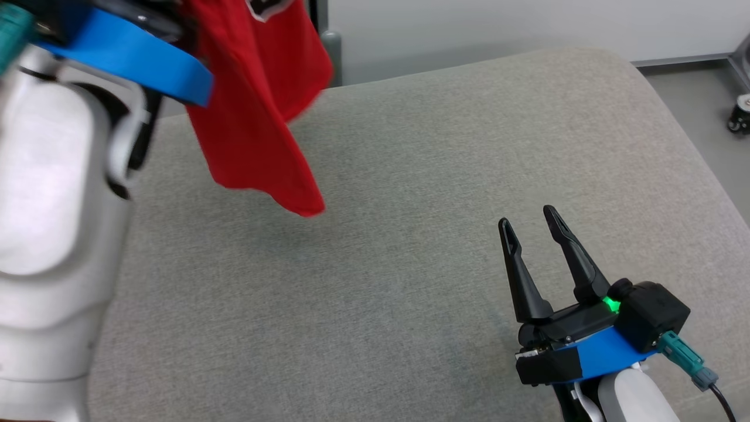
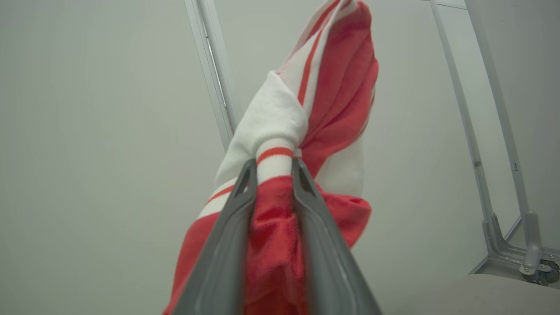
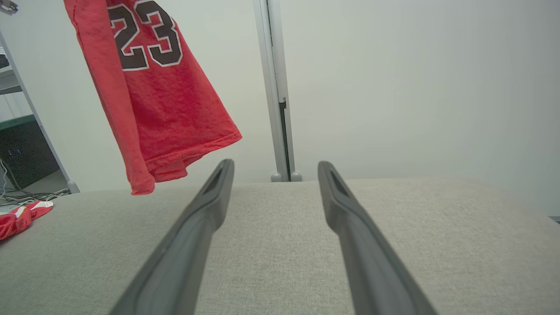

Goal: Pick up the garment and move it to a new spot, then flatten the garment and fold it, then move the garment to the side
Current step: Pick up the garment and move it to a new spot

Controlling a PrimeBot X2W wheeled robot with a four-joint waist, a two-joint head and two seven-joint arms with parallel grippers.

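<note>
Up it goes: the red garment (image 1: 258, 117) dangles in the air over the far left part of the grey cushion (image 1: 410, 176), its lowest corner clear of the fabric below. The left gripper (image 2: 274, 168) has it. Both dark fingers (image 2: 227, 245) are clamped on a bunch of red cloth, with a white, red-striped trim squeezed between the tips. From the right wrist view the garment (image 3: 166, 100) hangs with a dark "23" edged in white facing the camera, hem just above the cushion's far edge.

The right gripper (image 1: 527, 218) sits low near the cushion's near right corner, fingers (image 3: 192, 236) spread wide apart and nothing between them, pointing across the cushion toward its far edge. Another red-and-white bundle of cloth (image 3: 17, 216) lies at the cushion's left edge, well apart from the hanging garment.
</note>
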